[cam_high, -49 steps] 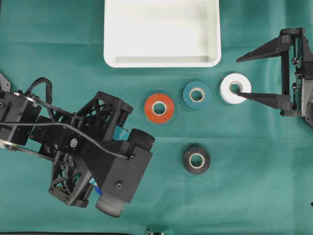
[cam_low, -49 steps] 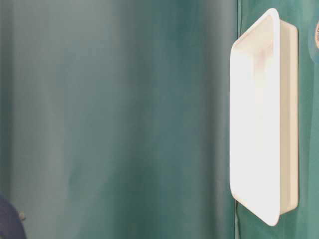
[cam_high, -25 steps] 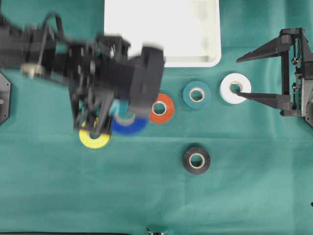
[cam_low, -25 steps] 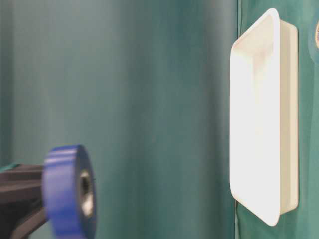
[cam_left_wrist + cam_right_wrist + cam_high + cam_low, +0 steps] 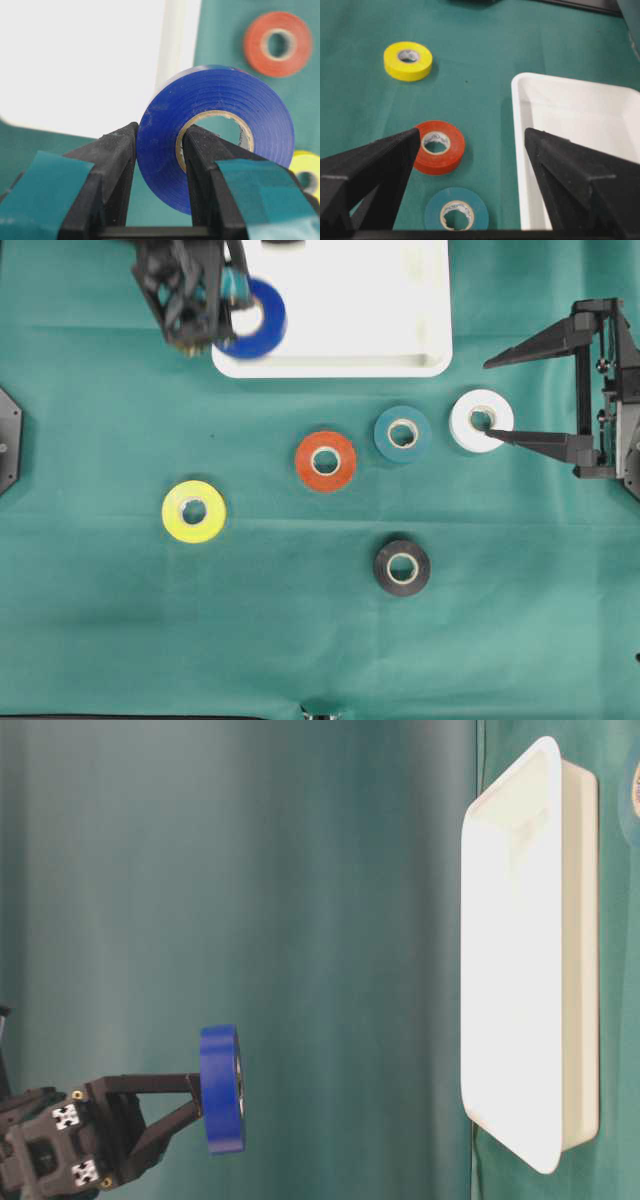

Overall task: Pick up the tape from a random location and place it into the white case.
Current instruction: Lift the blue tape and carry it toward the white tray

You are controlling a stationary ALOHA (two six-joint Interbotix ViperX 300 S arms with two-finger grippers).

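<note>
One blue tape [image 5: 252, 330] above white case [image 5: 400, 365]

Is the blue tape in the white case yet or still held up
Not in yet. The left gripper grips the blue tape, which hangs above the white case near its corner.

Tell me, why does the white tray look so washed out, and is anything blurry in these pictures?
Overhead view: the white case glares, its floor nearly featureless; the left gripper and blue tape are slightly smeared. Table-level view: the case glows and looks soft. Left wrist view: the case is blown out to plain white; the red tape behind is out of focus. Right wrist view: evenly lit, fairly sharp.
</note>
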